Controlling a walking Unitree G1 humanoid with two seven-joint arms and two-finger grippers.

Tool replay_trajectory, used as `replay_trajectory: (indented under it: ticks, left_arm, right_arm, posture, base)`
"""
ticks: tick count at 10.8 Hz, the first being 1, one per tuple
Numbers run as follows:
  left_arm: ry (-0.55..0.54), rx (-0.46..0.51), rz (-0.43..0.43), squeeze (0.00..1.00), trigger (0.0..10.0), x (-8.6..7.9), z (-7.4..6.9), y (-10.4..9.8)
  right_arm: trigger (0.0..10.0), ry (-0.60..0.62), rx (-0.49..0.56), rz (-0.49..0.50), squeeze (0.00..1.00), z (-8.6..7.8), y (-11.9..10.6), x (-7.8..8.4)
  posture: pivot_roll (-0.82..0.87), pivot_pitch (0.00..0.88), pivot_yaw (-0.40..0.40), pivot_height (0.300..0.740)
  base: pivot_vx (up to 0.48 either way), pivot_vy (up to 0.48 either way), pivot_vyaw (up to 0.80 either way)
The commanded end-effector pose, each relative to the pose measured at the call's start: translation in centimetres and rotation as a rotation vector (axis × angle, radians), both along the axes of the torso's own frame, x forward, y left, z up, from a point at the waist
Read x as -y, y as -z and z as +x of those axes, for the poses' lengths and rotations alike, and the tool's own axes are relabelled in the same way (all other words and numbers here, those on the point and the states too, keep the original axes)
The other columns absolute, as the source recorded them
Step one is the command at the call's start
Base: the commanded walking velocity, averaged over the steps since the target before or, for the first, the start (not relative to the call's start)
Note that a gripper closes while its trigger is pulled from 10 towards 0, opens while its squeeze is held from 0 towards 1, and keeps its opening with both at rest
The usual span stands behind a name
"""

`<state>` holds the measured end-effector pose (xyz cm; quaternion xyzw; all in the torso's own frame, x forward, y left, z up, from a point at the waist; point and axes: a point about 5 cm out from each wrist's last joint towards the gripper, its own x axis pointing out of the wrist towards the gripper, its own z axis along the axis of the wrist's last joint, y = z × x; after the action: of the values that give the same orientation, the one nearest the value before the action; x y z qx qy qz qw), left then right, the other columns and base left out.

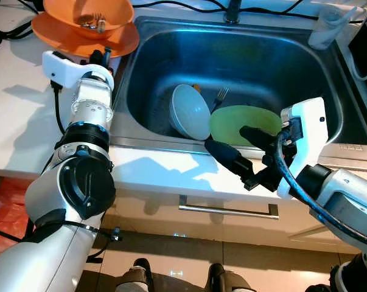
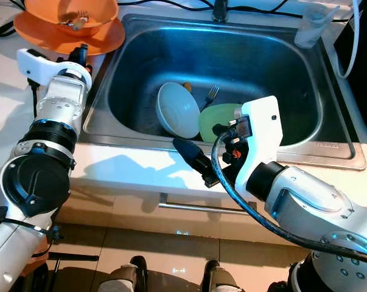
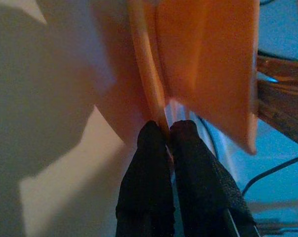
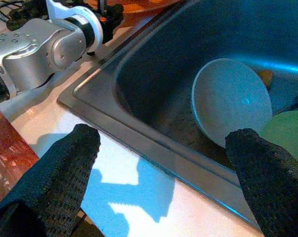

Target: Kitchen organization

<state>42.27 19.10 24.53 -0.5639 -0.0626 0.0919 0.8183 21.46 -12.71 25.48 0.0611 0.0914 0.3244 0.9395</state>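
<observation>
Left claw (image 3: pixel 166 136) pinches the orange plate (image 1: pixel 119 44) rim; I'd risk tipping its bowl (image 1: pixel 89 18). Right claw (image 1: pixel 244 145) hangs spread over the sink (image 1: pixel 329 79) edge.

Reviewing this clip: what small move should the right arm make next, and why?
Probably lower the right gripper into the sink toward the pale blue bowl. Its fingers are spread open over the front rim, empty, while the left gripper pinches the orange plate.
</observation>
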Motion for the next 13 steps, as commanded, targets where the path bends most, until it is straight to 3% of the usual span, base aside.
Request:
replay_trajectory:
  ticks: [1, 6, 11, 13]
  left_arm:
    - [0.126, -0.34, -0.177, 0.0, 10.0, 3.1, -2.1, 10.2]
    - [0.078, -0.284, -0.288, 0.0, 10.0, 1.4, -2.1, 9.9]
    - [0.105, -0.265, -0.299, 0.0, 10.0, 1.5, -2.0, 9.7]
    - [0.1, -0.27, -0.289, 0.0, 10.0, 0.8, -2.2, 10.0]
  right_arm:
    - [10.0, 0.0, 0.0, -0.009, 0.0, 0.0, 0.0, 0.2]
    - [10.0, -0.021, -0.002, -0.01, 0.0, 0.5, -0.2, 0.2]
    - [10.0, -0.048, -0.002, -0.007, 0.0, 0.9, -0.2, -0.1]
    - [10.0, -0.058, -0.001, -0.003, 0.0, 1.1, -0.2, -0.2]
  posture:
    - [-0.38, 0.314, -0.072, 0.74]
    - [-0.35, 0.3, -0.094, 0.74]
    - [-0.31, 0.283, -0.095, 0.74]
    - [-0.29, 0.276, -0.096, 0.74]
  base:
    - [0.0, 0.0, 0.0]
    - [0.0, 0.0, 0.0]
    - [0.0, 0.0, 0.0]
    - [0.0, 0.0, 0.0]
